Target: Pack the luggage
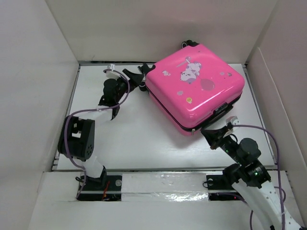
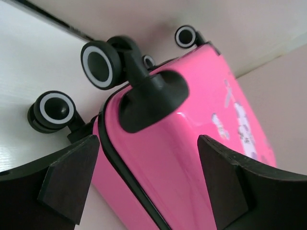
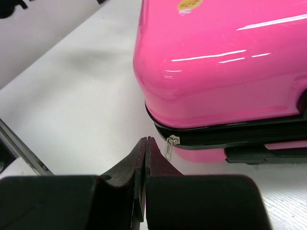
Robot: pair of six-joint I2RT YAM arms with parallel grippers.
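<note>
From above: the luggage (image 1: 194, 84) lies flat and closed on the white table (image 1: 139, 143), far right, turned askew, stickers (image 1: 189, 72) facing up. My left pincer (image 1: 142, 76) is at its far left corner, right by the wheels. My right pincer (image 1: 206, 130) sits at the near corner, low against the pink shell.

Left wrist now: my pads (image 2: 72, 184) are spread wide, one on each side of the picture, and nothing is clamped. The wheeled corner of the case fills the gap between them, its black seam running down the middle. Two wheels (image 2: 98, 64) stick out to the left on their black mount and a third shows farther back. Whether the pads touch the shell, I cannot tell.

Right wrist: my fingers (image 3: 139, 158) are pressed tight together, tip to tip, with nothing visible between them. The silver zip pull (image 3: 169, 146) hangs just beside the tips, on the black zip line under the rounded pink corner. Tips and pull look close but apart.
</note>
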